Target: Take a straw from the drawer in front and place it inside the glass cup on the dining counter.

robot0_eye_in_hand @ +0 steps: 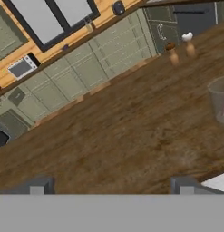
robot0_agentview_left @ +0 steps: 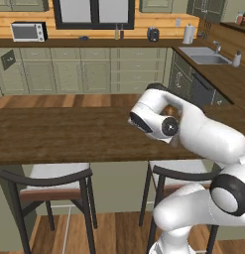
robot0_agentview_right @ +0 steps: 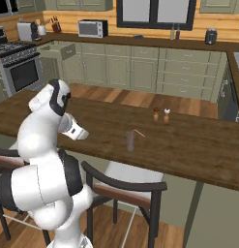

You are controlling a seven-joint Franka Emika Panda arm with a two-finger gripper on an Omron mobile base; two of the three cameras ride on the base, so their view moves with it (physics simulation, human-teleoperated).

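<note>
Jaws wide, empty, gripper (robot0_eye_in_hand: 111, 186) low over dark brown wood-grain dining counter (robot0_agentview_right: 198, 145). Thin reddish-pink straw (robot0_agentview_right: 137, 132) leans inside small clear glass cup (robot0_agentview_right: 131, 141) near pepper shaker (robot0_agentview_right: 156, 114). Placement looks done; retreat upward, avoid knocking cup.

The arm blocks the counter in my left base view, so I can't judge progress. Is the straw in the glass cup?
Observer: Yes. In the right base view the straw leans inside the glass cup, its top poking over the rim.
Operator: Are the fingers holding anything?
Observer: No. The hand view shows the fingers spread apart with nothing between them.
Operator: Anything near the cup?
Observer: A brown-topped shaker and a white-topped shaker stand beyond it on the dining counter, apart from it.
</note>
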